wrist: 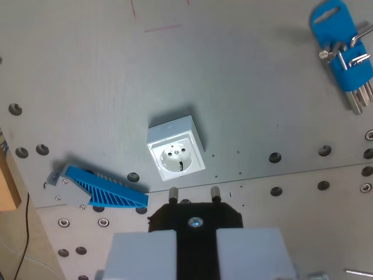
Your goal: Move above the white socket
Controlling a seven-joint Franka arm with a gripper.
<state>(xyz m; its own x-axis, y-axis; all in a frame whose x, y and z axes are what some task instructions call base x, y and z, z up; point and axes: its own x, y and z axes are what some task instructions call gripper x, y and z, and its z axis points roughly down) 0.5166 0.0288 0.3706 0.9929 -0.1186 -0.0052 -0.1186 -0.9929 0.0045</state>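
The white socket [176, 147] is a small square box with a round recessed face, sitting on the grey metal table near the middle of the wrist view. My gripper [196, 236] fills the bottom edge, its two pale grey fingers [143, 254] shut on a black plug [195, 219]. The plug's two metal pins [173, 193] point toward the socket and end just below the socket's near edge in the picture. The socket lies slightly to the wrist view's left of the plug's centre line.
A blue ribbed wedge-shaped part [105, 189] lies at the wrist view's left, near the socket. A blue hex key set [345, 52] sits top right. A wooden piece [6, 178] shows at the left edge. The table plate [262, 105] carries rows of bolt holes.
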